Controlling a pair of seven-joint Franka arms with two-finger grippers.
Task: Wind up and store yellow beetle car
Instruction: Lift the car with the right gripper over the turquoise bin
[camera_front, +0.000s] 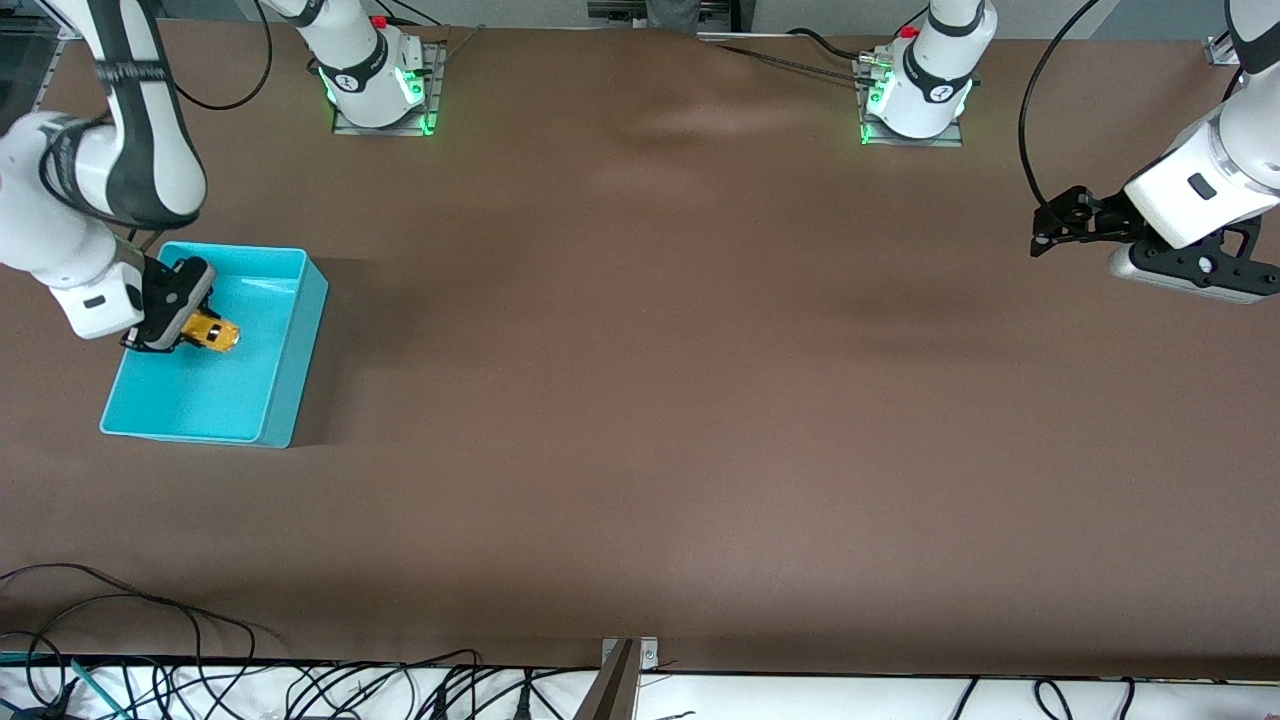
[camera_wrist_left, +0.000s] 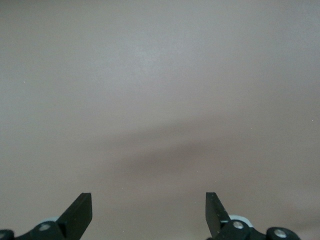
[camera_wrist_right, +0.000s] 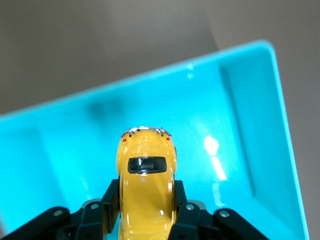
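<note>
Since the brown table (camera_front: 640, 400) carries little else, I start with the turquoise bin (camera_front: 290, 340) at the right arm's end. My right gripper (camera_front: 185, 325) hangs over the bin's inside, jaws clamped on the flanks of the yellow beetle car (camera_front: 212, 333), which sits above the bin floor, not yet released. My left gripper (camera_front: 1045, 228) waits over bare table at the left arm's end, jaws spread wide on nothing. I judge the car light, rigid, glossy and a bit slippery; the flat sides between the wheels give the best hold, not the rounded roof.
</note>
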